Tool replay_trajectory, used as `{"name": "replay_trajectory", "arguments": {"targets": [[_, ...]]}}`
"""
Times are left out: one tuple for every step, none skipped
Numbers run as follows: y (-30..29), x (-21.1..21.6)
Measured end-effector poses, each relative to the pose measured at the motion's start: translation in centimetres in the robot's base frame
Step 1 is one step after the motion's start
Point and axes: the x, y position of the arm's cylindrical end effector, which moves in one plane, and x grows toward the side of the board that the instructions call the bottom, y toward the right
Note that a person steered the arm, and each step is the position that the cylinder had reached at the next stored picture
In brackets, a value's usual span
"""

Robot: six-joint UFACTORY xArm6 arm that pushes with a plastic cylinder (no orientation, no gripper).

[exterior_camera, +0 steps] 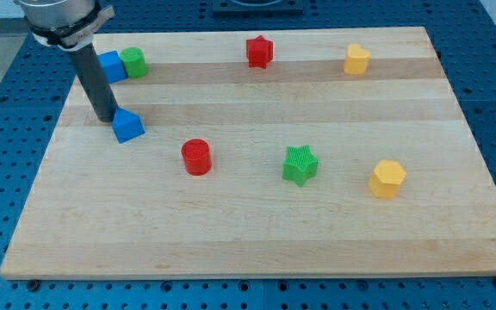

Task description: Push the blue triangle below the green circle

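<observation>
The blue triangle lies on the wooden board at the view's left. The green circle stands near the board's top left corner, above the blue triangle. My tip rests on the board right against the blue triangle's upper left side. The dark rod rises from there toward the view's top left.
A blue block touches the green circle's left side, partly hidden behind the rod. A red star and a yellow block sit along the top. A red cylinder, a green star and a yellow hexagon lie lower.
</observation>
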Motion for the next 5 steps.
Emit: {"name": "replay_trajectory", "arguments": {"targets": [[-3.5, 4.3], [-2.4, 5.5], [2.1, 3.8], [2.9, 3.6], [3.1, 1.4]]}}
